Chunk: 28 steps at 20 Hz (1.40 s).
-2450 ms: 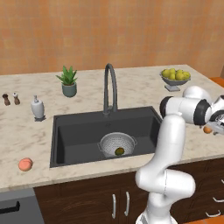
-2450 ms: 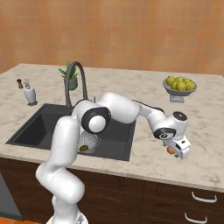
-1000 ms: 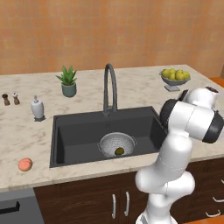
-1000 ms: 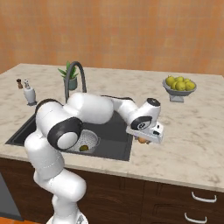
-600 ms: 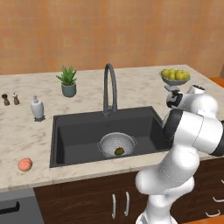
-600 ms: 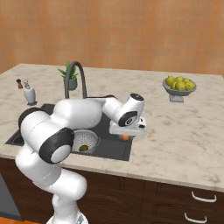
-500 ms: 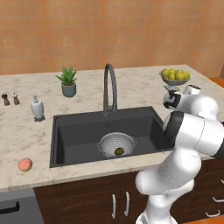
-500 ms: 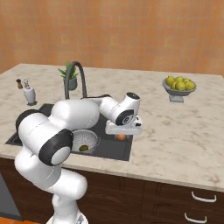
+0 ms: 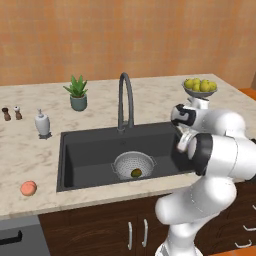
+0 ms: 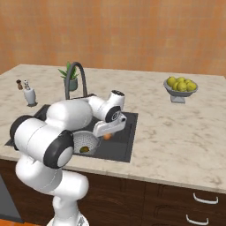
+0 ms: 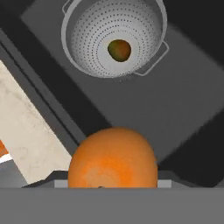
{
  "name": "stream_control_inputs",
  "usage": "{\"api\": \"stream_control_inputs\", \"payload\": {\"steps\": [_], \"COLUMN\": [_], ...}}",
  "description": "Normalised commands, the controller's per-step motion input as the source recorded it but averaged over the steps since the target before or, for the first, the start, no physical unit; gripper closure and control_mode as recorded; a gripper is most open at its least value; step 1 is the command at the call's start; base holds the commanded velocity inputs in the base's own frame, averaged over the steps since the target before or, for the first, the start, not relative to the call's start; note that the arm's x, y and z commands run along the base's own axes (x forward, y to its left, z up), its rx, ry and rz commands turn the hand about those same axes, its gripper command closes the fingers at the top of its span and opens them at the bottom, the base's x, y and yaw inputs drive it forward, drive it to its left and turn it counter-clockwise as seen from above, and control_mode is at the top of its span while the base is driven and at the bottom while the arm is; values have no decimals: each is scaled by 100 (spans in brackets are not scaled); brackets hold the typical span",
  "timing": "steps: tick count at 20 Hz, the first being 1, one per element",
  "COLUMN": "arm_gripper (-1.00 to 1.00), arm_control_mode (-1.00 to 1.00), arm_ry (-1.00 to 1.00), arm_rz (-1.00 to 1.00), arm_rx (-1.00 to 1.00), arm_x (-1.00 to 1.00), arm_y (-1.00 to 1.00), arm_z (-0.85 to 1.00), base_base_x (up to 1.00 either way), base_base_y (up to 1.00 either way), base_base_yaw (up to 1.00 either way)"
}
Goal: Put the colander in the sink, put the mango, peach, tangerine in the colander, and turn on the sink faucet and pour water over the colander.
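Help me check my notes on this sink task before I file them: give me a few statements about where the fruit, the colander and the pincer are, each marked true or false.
1. The colander sits inside the sink. True.
2. The mango lies on the counter beside the plant. False: it is in the colander.
3. The pincer holds the tangerine. True.
4. The peach is already in the colander. False: it lies on the counter, at the sink's left in the left base view.
5. The tangerine rests in the colander next to the mango. False: it is held above the sink, off to one side of the colander.
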Motion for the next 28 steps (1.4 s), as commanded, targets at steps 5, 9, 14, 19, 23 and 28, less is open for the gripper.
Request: {"api": "stream_control_inputs", "payload": {"steps": [5, 9, 14, 19, 23, 28], "arm_gripper": [100, 100, 100, 100, 100, 100], "arm_control_mode": [-100, -100, -100, -100, -100, -100], "arm_ry": [-10, -10, -12, -6, 0, -1], "arm_rz": [36, 25, 19, 8, 1, 0], "arm_rx": [16, 24, 21, 15, 5, 0], "arm_x": [5, 29, 29, 18, 23, 19], "arm_y": [44, 36, 42, 41, 39, 37], "arm_z": [-7, -2, -8, -25, -35, -34], "base_base_x": [0, 0, 0, 0, 0, 0], "base_base_y": [0, 0, 0, 0, 0, 0], "base_base_yaw": [0, 0, 0, 0, 0, 0]}}
